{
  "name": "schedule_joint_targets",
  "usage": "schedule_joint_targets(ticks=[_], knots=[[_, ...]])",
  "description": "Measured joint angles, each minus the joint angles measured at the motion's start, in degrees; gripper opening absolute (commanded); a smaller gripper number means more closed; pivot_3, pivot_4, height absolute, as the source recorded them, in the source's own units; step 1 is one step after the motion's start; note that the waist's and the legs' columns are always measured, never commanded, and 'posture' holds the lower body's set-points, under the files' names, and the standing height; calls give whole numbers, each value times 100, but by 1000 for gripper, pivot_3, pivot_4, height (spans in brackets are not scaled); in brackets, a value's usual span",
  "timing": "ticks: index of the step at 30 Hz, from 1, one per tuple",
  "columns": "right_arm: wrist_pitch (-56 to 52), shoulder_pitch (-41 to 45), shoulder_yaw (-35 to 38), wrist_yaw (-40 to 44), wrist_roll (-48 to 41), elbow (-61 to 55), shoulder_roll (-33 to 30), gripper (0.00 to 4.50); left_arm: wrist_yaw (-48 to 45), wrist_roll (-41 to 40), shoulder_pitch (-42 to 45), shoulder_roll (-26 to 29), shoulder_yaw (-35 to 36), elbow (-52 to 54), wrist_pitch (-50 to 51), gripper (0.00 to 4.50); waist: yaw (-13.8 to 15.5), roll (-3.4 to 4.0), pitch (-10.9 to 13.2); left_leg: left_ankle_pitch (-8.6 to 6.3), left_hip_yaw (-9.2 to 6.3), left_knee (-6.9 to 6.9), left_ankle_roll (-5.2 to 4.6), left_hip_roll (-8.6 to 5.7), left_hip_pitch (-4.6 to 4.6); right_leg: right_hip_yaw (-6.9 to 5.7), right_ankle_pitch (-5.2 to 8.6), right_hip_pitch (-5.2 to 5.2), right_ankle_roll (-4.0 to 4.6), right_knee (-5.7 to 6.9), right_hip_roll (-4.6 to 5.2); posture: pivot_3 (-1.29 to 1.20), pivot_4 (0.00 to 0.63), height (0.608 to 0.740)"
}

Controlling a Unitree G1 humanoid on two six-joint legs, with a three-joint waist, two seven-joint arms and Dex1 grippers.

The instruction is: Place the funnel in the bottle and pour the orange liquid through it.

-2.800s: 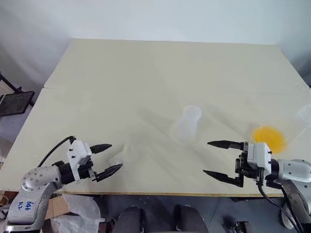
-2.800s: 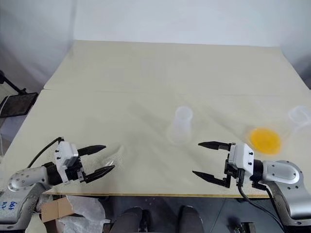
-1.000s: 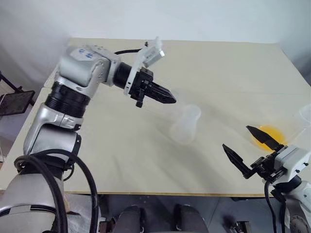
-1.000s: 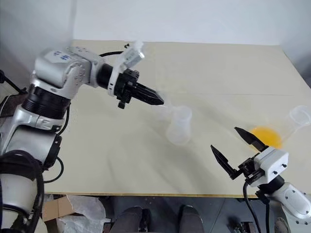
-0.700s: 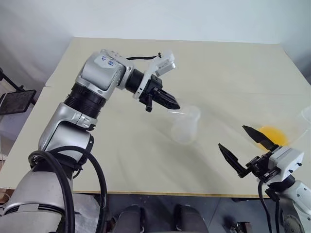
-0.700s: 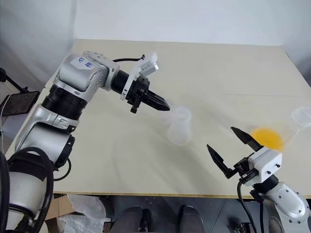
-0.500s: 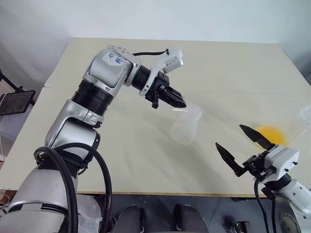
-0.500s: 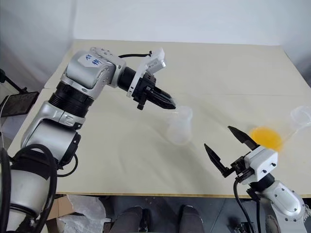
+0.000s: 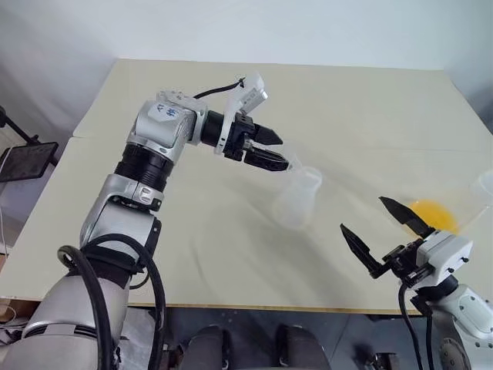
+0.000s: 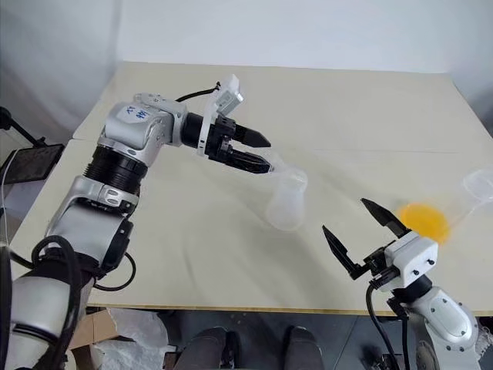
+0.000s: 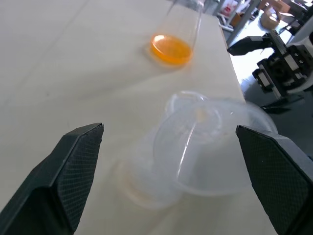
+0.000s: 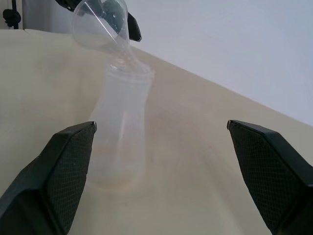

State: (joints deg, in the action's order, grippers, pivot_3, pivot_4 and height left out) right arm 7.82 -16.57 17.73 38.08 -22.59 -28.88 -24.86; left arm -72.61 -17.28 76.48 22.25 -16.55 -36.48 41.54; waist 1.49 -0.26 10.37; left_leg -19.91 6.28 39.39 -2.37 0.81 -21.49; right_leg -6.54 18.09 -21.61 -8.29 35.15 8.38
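Resting tilted, funnel [image 12: 103, 25] in bottle [image 12: 120, 132]

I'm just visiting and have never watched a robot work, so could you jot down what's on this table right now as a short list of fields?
surface: pale table
bottle: clear, upright near the middle
funnel: clear, leaning in the bottle's neck
orange liquid: in a second clear flask by the table's right edge
left gripper: open, next to the funnel, not gripping it
right gripper: open, empty, at the near edge beside the orange flask
pouring: not yet begun
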Motion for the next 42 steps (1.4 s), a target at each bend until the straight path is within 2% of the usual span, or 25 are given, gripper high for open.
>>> schedule_joint_targets(ticks=[4, 5, 13, 17, 22, 28, 30, 36, 42], knots=[[-1, 127, -6, 0, -1, 49, -2, 4500, 209, 35, -103, -187, 155, 36, -274, 4467, 2, 0, 0, 0, -4, 3, -2, -1, -2, -3, -1, 1, -1, 2, 5, 0, 150, 740], [-1, 189, -6, 3, -4, 115, -8, 4500, 345, -60, -305, -379, 327, 272, -294, 4467, -7, 0, 0, 0, -6, 3, -2, -1, -2, -8, -1, 1, -1, 9, 4, 0, 150, 740], [3, 147, -102, 8, -2, 140, -6, 4500, 705, -176, -666, -582, 880, 751, -666, 4467, -12, 1, 0, 0, -7, 12, -2, -3, -1, -7, -1, 1, -1, 18, 6, 0, 150, 740], [28, 148, -128, 8, 0, 194, -7, 4500, 677, -197, -1082, -524, 1051, 905, -991, 4467, -16, 1, -1, 0, -7, 12, -2, -3, -1, -9, 0, 1, -1, 22, 5, 0, 150, 740], [89, 11, -74, -11, -2, 195, -10, 4500, 455, -337, -2139, -136, 1691, 1209, -2378, 4467, -47, 3, -2, 0, -8, 11, -2, 6, 5, -9, 0, 0, 1, 29, 5, 0, 150, 740], [82, -58, 415, -346, -102, 186, 46, 4500, 493, -301, -3336, 780, 2156, 1938, -3116, 4467, -15, 5, -3, -2, -15, 15, -6, 4, 6, -7, 0, 3, 1, 39, 17, 0, 150, 740], [75, -91, 650, -506, -160, 184, 70, 4500, 506, -295, -3721, 910, 2235, 2087, -3222, 4467, 8, 5, -3, -3, -29, 23, -6, 3, 4, -11, 0, 9, 1, 41, 17, 0, 150, 740], [133, -964, 1537, -907, -357, -53, 501, 4500, 280, -544, -4976, 967, 2218, 2933, -3463, 4467, -7, 8, -5, -7, -34, 19, -10, 1, 4, -5, 0, 12, 1, 40, 17, 0, 150, 740], [484, -1692, 2236, -1136, -572, -209, 1052, 4500, 388, -710, -5387, 962, 2171, 3434, -3233, 4467, -25, 31, -18, -8, -12, 10, -10, 3, 24, 24, 0, 14, 1, 40, 16, 0, 150, 740]])
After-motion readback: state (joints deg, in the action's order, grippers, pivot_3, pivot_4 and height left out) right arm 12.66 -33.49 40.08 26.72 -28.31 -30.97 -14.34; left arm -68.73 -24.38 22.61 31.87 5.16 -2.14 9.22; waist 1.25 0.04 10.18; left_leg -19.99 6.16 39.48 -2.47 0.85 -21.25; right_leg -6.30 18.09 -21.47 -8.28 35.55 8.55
